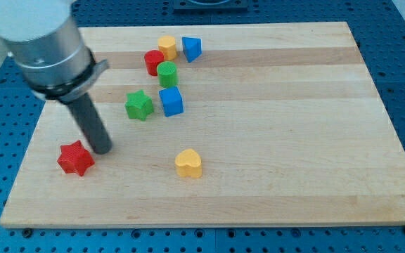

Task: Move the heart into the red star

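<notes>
My tip (104, 149) just right of red star (75, 158) — yellow heart (188, 163) well apart, rightward; no fingers on rod.

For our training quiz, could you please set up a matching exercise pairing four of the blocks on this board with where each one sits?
Column A
1. red star
2. yellow heart
3. green star
4. blue cube

Column B
a. alone, near the board's bottom middle
b. just to the view's right of the green star
c. beside my tip, at the view's lower left
d. just to the view's left of the blue cube

Pairs: 1-c, 2-a, 3-d, 4-b
</notes>
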`<state>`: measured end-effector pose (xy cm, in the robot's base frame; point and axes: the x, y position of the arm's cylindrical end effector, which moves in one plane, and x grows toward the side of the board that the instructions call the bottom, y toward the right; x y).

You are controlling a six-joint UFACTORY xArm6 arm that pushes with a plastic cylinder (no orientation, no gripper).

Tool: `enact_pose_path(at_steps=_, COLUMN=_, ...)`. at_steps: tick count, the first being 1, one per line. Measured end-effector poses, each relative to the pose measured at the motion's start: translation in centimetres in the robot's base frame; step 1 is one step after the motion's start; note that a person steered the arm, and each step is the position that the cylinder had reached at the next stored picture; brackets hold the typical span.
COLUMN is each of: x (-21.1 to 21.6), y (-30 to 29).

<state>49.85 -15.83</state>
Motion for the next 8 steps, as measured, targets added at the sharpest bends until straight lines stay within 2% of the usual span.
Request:
enact_pose_path(at_steps=1, x=-1.7, y=6.1)
enact_pose_path(at_steps=2, x=-2.5, y=16.1)
enact_pose_path(at_steps=3, x=-2.5, y=16.9)
enact_pose_path(at_steps=4, x=1.4, y=18.2)
enact_pose_path(at_steps=6, x=3.0, y=18.3)
enact_pose_path(at_steps=8, x=3.9, y=11.1)
